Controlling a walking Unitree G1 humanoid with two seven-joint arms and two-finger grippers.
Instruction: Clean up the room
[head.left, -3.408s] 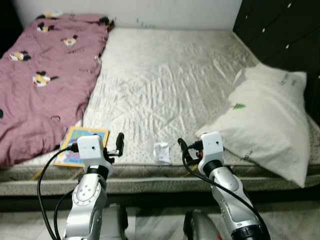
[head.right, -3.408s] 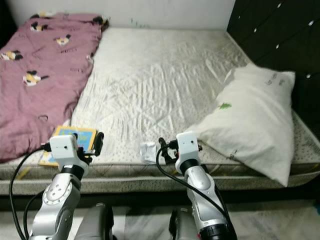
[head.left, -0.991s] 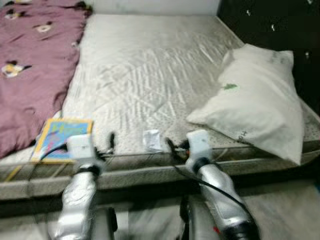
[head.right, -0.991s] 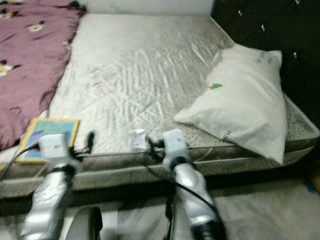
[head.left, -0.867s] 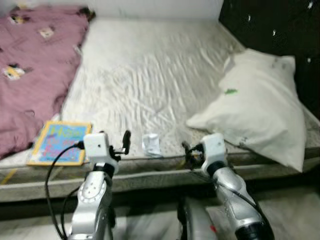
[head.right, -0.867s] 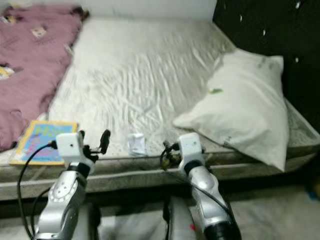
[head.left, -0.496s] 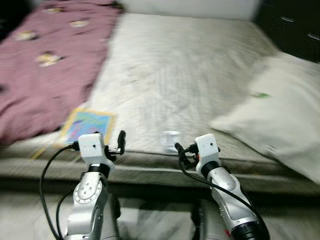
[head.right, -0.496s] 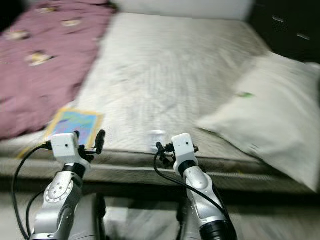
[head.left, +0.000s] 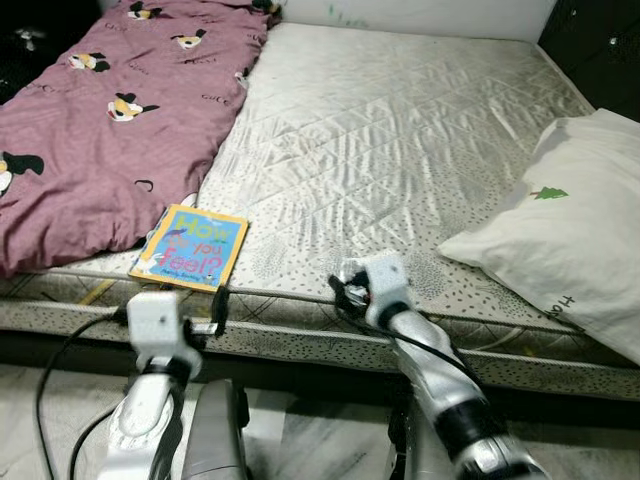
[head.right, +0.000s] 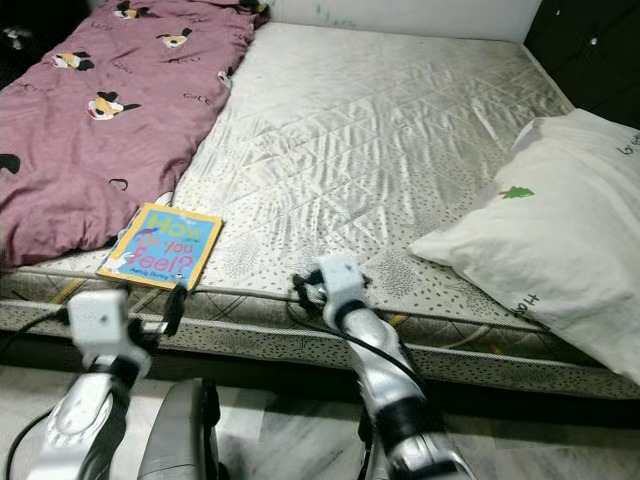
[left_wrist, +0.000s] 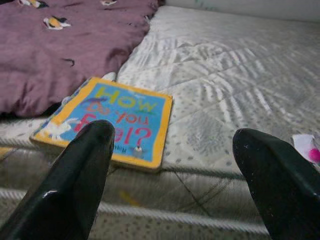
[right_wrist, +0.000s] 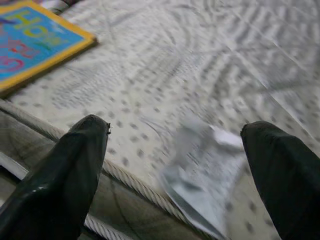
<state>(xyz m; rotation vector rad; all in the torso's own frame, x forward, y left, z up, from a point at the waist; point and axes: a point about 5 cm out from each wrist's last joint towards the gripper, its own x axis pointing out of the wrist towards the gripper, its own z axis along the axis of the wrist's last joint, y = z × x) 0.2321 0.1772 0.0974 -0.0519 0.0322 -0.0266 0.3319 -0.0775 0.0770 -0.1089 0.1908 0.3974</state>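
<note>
Right now the right gripper (right_wrist: 175, 150) is hovering at the near edge of the bed with its two black fingers (right_wrist: 60, 175) spread wide, and a small crumpled white wrapper (right_wrist: 200, 175) is lying on the mattress between them, not touching either as far as the blur lets me tell. In the head view the right gripper (head.left: 345, 290) is covering that spot. The left gripper (left_wrist: 175, 165) is also gaping wide, hanging just off the bed edge and pointing at a thin blue picture book with a yellow border (left_wrist: 110, 120), which is lying flat near the mattress edge, just beside the mauve blanket with cartoon prints (head.left: 110, 130). The blanket is covering the left part of the grey quilted mattress (head.left: 400, 130). A big white pillow with a small green tree mark (head.left: 560, 240) is lying on the right side, well apart from the book.
</note>
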